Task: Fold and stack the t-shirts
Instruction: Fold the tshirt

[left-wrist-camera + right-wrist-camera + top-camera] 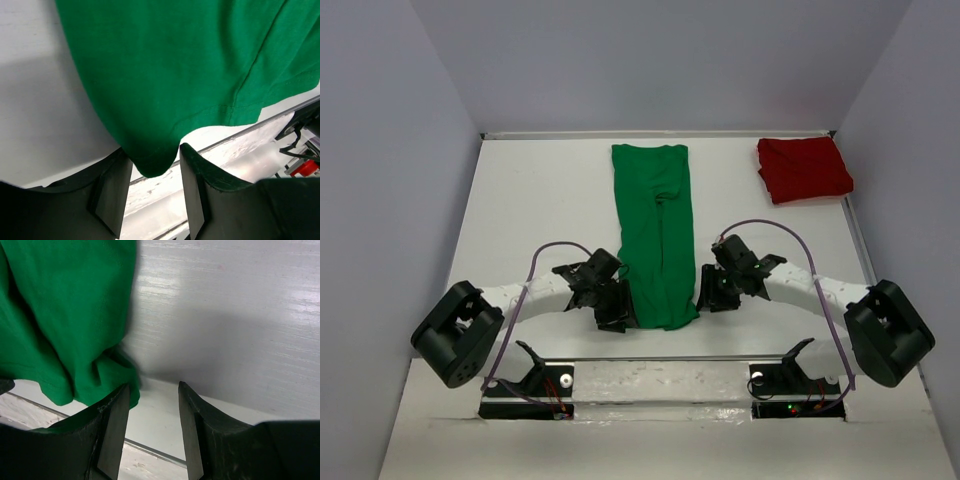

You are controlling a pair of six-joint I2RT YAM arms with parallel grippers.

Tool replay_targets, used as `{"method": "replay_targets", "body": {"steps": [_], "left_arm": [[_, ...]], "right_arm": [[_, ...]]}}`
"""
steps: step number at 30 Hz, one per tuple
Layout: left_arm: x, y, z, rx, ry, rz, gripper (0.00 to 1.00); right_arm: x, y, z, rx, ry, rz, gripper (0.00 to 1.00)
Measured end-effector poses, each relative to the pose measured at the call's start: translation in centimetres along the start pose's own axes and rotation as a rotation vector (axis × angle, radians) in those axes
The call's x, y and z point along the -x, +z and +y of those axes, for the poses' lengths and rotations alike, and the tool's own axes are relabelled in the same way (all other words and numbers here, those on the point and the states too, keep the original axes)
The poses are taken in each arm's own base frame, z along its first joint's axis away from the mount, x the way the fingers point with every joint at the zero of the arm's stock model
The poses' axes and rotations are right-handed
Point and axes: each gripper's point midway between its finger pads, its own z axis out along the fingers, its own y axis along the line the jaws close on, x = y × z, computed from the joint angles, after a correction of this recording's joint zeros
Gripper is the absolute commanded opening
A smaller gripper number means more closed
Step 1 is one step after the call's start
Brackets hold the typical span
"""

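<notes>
The green shirt (655, 235) lies in a long strip mid-table, its near hem between the arms; the red shirt (804, 168) sits folded at the far right corner, well apart. The left gripper (153, 155) is spread around a hanging hem corner, not pinching it; the right gripper (152, 390) is spread too, with cloth only beside one finger. Closing now, the right may catch nothing and the left just a tip; the fold would then skew or slip.

Open table (540, 200) either side of green shirt (655, 240); red shirt (803, 168) in far-right corner.
</notes>
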Motion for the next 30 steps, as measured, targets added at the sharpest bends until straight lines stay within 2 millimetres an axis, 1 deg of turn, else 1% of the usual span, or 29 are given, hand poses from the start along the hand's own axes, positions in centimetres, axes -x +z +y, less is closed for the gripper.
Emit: {"method": "replay_targets", "body": {"steps": [4,10,16,18,24,30], "left_arm": [[0.0,0.2,-0.4,-0.015,0.003,0.009,0.52],[0.0,0.2,-0.3,-0.012,0.006,0.009,0.49],[0.0,0.1,0.0,0.010,0.006,0.008,0.49],[0.0,0.0,0.3,0.029,-0.004,0.001,0.51],[0.6,-1.0,0.8,0.064,-0.041,-0.062,0.52],[0.8,-0.9,1.0,0.074,-0.053,-0.074,0.52]], "right_arm": [[0.0,0.0,0.0,0.000,0.000,0.002,0.50],[0.0,0.1,0.0,0.002,0.001,0.004,0.50],[0.0,0.3,0.4,0.023,-0.001,0.007,0.50],[0.0,0.3,0.5,0.025,-0.003,0.008,0.50],[0.0,0.3,0.7,0.037,-0.008,0.011,0.50],[0.1,0.3,1.0,0.052,-0.017,0.008,0.50]]}}
